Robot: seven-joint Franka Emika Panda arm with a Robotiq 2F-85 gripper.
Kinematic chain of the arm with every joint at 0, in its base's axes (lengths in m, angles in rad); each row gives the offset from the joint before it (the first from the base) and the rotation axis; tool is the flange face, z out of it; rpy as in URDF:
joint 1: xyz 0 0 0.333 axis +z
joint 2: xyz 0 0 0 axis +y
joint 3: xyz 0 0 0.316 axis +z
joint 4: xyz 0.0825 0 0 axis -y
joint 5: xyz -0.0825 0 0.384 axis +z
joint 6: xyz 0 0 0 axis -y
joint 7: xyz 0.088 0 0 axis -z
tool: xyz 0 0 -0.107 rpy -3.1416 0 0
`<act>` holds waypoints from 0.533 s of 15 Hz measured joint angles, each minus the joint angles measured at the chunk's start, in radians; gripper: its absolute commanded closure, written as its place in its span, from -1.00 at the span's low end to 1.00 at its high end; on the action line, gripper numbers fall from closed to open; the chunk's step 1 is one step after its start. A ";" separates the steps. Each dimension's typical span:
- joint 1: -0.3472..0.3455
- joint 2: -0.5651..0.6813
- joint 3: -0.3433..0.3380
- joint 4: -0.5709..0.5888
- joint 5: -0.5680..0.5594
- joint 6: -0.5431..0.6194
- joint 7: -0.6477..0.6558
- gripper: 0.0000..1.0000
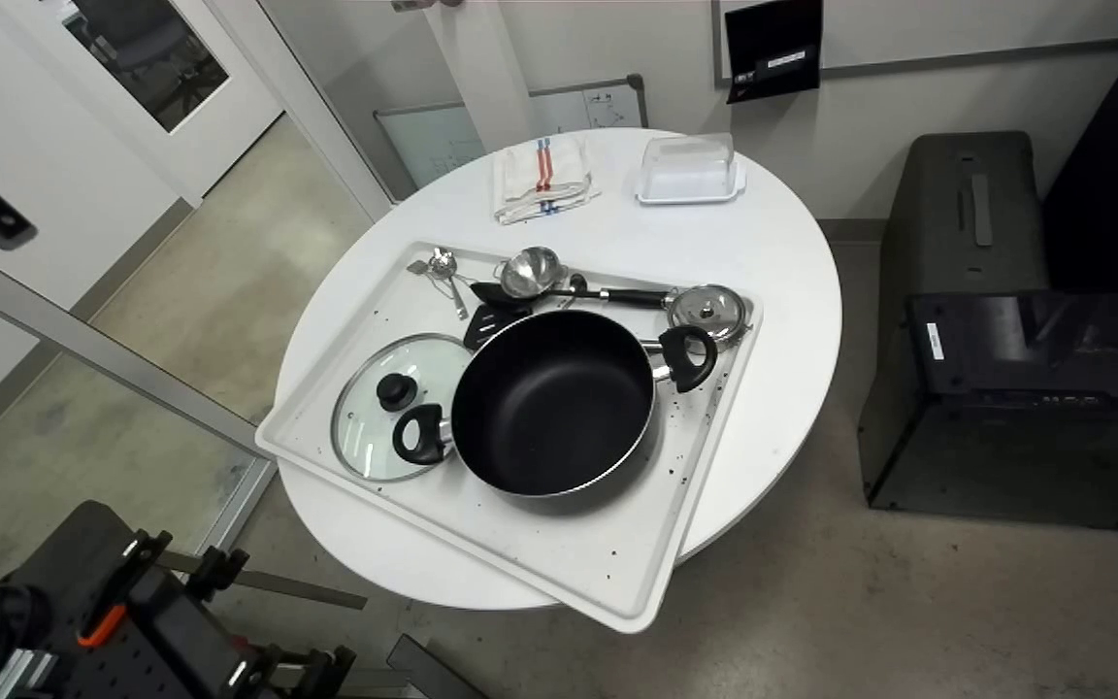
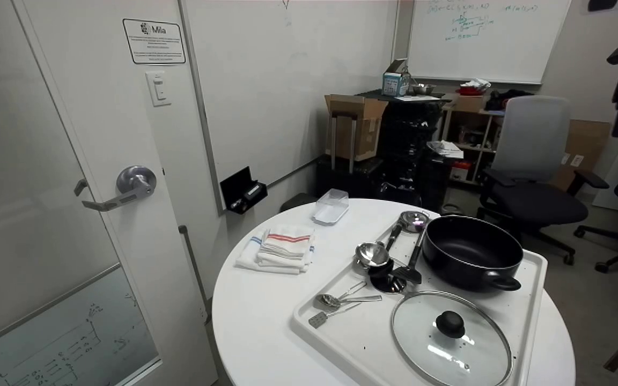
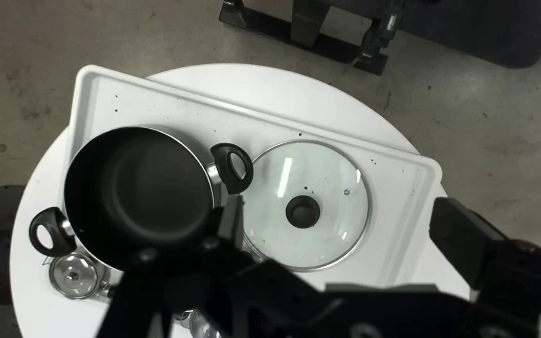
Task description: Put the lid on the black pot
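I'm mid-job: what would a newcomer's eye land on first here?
Probably the wide black pot, standing uncovered on the white tray. Next, the glass lid with its black knob, lying on the tray beside the pot. In the wrist view, the end effector looms dark in the foreground, wide open.

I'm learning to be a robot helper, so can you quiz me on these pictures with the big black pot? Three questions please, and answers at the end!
1. True or false: the glass lid is already on top of the black pot.
2. Which one is on the table but off the tray? A) the black pot; B) the folded striped cloth; C) the glass lid.
3. Finish the sentence: in the wrist view, the gripper is ... (open or shut).

Key: 1. False, the glass lid lies beside the black pot. 2. B. 3. Open.
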 measured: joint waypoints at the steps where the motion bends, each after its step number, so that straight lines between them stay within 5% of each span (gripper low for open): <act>1: 0.000 0.030 0.000 0.002 -0.013 0.012 -0.010 -1.00; 8: 0.000 0.291 0.000 0.035 -0.120 0.133 -0.043 -1.00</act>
